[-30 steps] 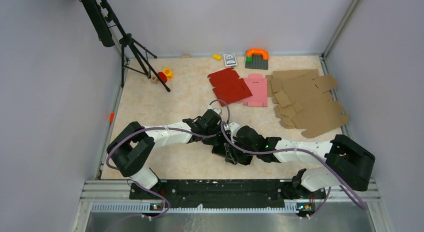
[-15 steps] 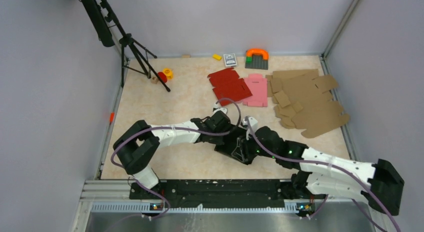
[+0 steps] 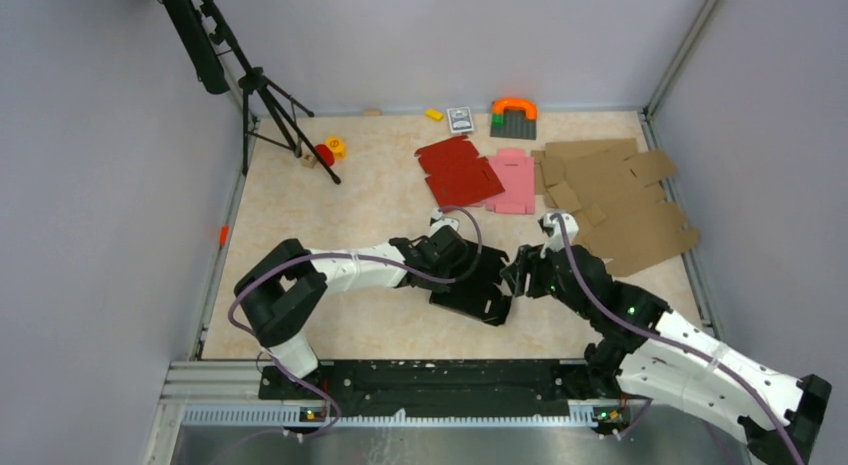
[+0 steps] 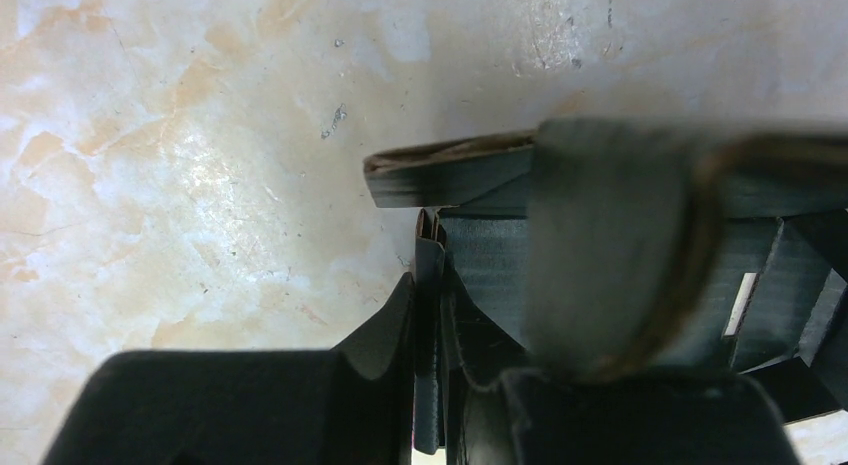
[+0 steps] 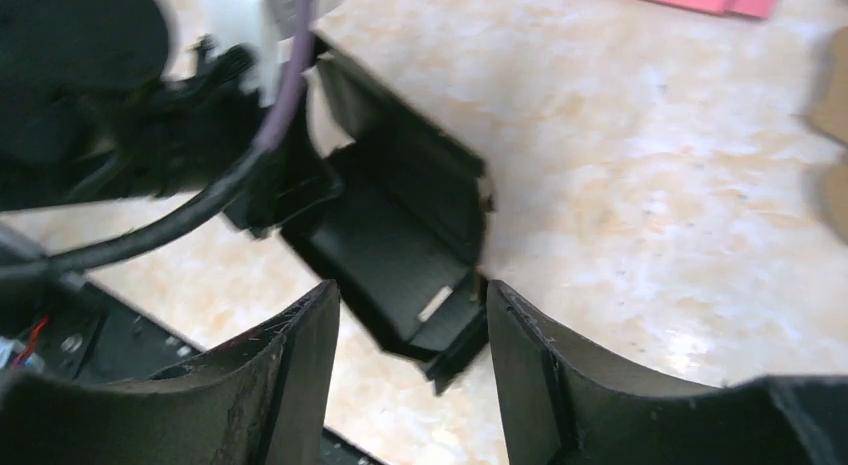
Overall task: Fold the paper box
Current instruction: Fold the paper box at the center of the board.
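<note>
Near the table's middle, the left wrist view shows what the overhead hides: the left gripper [image 3: 460,257] is pinched tight on a thin wall of the paper box [image 3: 480,291]. Seen from overhead, the box lies at its 5 o'clock. The right gripper [image 3: 517,270] sits just off the box's 3 o'clock with its jaws spread and nothing in them. A second ago it was over the box; now it's backed off.

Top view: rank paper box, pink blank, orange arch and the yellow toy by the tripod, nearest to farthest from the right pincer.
From the right pincer:
1. paper box, just to its left.
2. pink blank, mid-table, straight beyond it.
3. orange arch, at the far wall.
4. yellow toy, far left.
</note>
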Robot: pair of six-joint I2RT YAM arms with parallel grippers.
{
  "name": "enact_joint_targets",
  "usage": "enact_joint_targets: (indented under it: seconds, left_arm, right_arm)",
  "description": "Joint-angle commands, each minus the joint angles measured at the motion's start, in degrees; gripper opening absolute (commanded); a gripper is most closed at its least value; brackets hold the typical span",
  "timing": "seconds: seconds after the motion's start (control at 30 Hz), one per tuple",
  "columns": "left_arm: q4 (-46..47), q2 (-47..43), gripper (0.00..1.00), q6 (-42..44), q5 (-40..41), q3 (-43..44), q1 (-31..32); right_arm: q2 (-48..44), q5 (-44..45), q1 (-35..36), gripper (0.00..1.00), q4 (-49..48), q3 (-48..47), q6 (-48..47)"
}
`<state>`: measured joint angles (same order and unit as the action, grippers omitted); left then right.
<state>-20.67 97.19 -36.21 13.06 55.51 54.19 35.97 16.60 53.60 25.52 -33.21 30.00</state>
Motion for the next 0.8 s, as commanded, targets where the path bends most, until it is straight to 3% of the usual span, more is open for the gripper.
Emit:
enact_joint_targets:
  seconds: [0.0, 0.1, 0.2, 0.43, 0.57, 0.77]
  left_arm:
    - [-4.52, 1.46, 0.11, 2.18, 2.74, -0.56, -0.05]
    - [-4.64, 1.56, 0.12, 2.83, 2.34, -0.34, -0.05]
    - [-4.44, 1.61, 0.13, 3.25, 1.7, -0.2, -0.05]
    - [-2.83, 1.52, 0.17, 4.87, -1.65, -0.23, -0.14]
    - [-2.59, 1.51, 0.2, 5.39, -2.35, -0.14, -0.23]
    - [-2.46, 1.06, 0.24, 5.83, -2.79, 0.05, -0.23]
  right_arm:
    - [4.55, -0.82, -8.97, 0.57, 2.46, -3.07, -1.64]
    - [7.76, -11.36, -15.42, 0.61, -4.09, -1.21, -2.78]
    - [11.36, -17.77, -17.19, 0.67, -10.94, 0.93, -4.25]
    - [19.42, -22.79, -17.22, 0.68, -22.8, 3.99, -6.92]
    - [22.33, -25.17, -17.22, 0.63, -28.16, 5.59, -7.43]
    - [24.27, -27.77, -17.21, 0.46, -31.7, 6.82, -8.63]
